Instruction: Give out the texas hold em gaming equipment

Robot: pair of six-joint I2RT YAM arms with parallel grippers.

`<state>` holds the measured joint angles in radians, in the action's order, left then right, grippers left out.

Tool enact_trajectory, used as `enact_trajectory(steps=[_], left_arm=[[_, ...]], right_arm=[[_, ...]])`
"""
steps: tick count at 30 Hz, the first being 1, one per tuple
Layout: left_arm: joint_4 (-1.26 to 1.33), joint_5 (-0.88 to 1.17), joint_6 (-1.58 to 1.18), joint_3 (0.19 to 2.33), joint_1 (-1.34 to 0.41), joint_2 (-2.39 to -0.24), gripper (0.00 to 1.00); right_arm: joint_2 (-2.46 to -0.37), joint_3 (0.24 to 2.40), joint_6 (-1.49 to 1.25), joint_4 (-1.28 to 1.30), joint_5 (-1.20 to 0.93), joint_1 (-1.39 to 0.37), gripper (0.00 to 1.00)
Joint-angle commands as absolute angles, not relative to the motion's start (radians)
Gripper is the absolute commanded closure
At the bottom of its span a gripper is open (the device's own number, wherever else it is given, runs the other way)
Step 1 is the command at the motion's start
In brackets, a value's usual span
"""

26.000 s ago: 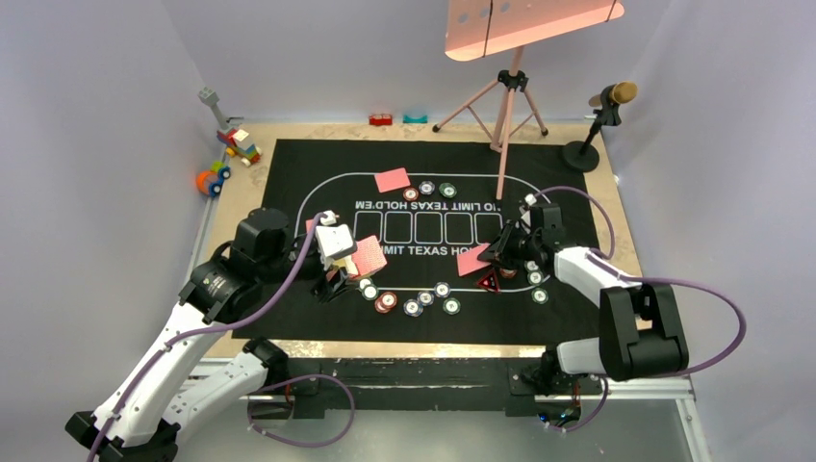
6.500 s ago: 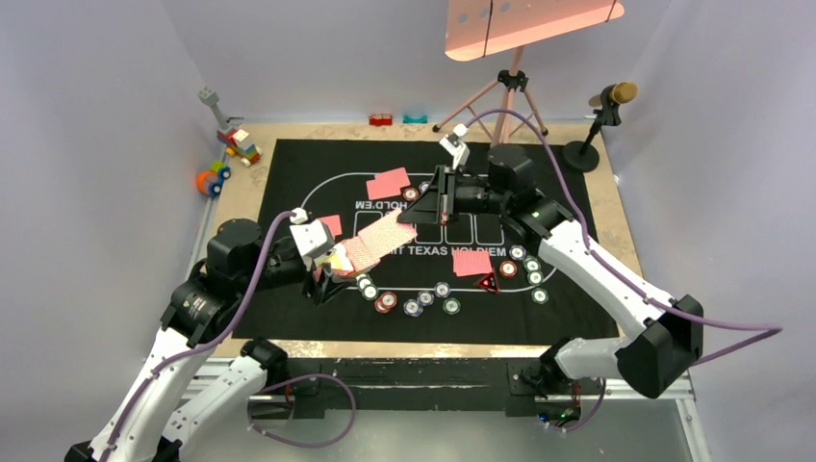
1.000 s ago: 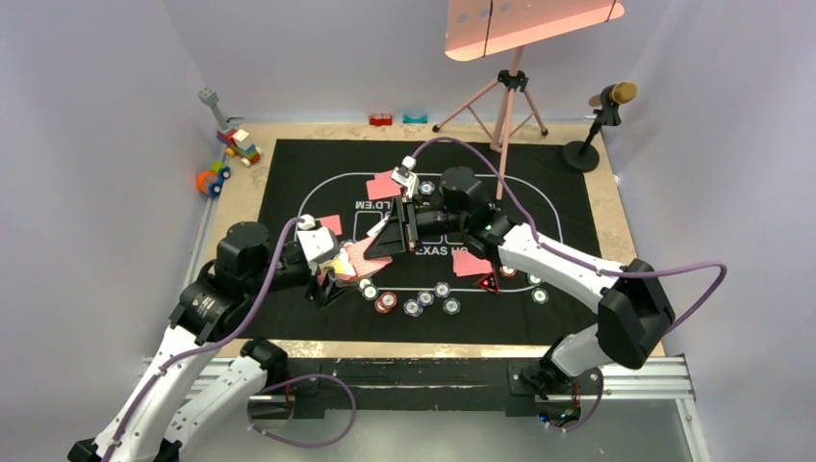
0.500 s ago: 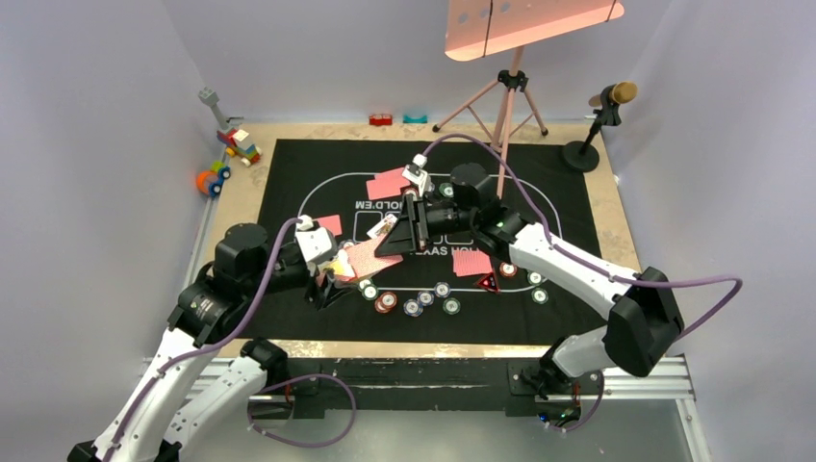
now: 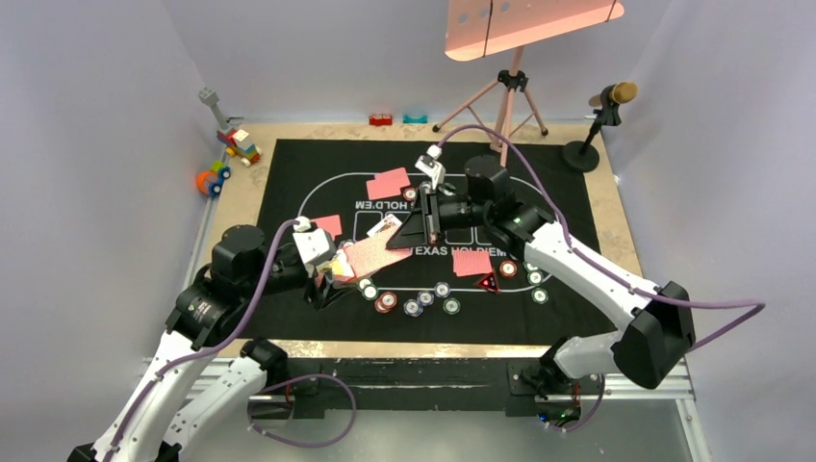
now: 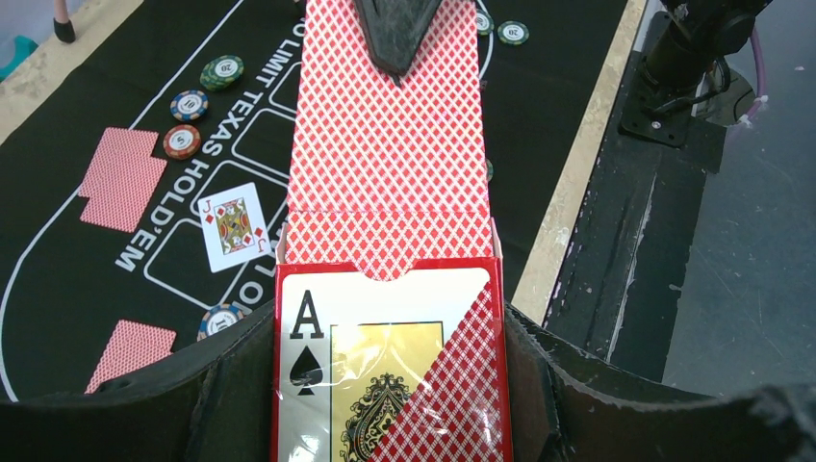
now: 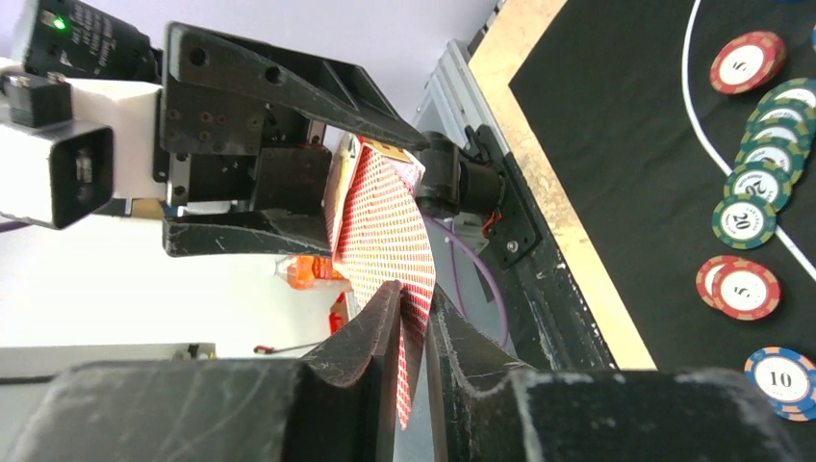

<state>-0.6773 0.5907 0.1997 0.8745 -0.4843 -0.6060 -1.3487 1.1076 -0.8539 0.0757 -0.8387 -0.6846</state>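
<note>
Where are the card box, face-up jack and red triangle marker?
card box (image 6: 390,380): left wrist view, its ace-printed front.
face-up jack (image 6: 234,226): left wrist view, card's middle.
red triangle marker (image 5: 489,283): top view, its centre.

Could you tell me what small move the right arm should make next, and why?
Probably draw the right gripper straight back, away from the deck box, to slide the red-backed card free. Its jaws are pinched on that card's far end, the left gripper holds the box with its flap open, and a jack already lies face up on the mat.
</note>
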Motion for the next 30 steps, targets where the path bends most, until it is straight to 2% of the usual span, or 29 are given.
enact_trajectory(steps=[1, 9, 16, 23, 30], left_arm=[[-0.603, 0.612, 0.183, 0.919, -0.477, -0.592, 0.93], [-0.614, 0.611, 0.183, 0.921, -0.477, -0.588, 0.93], [-0.624, 0.615, 0.187, 0.92, -0.477, -0.581, 0.96], [-0.64, 0.619, 0.187, 0.917, -0.476, -0.568, 0.96], [-0.641, 0.628, 0.184, 0.912, -0.476, -0.558, 0.97]], right_arm=[[-1.295, 1.179, -0.822, 0.127, -0.821, -0.659, 0.85], [-1.284, 1.256, -0.775, 0.205, -0.816, -0.616, 0.98], [-1.317, 1.335, -0.691, 0.302, -0.745, -0.561, 1.0], [-1.483, 1.546, -0.411, 0.606, -0.284, -0.564, 1.0], [-1.707, 1.646, -0.212, 0.666, 0.34, -0.677, 1.0]])
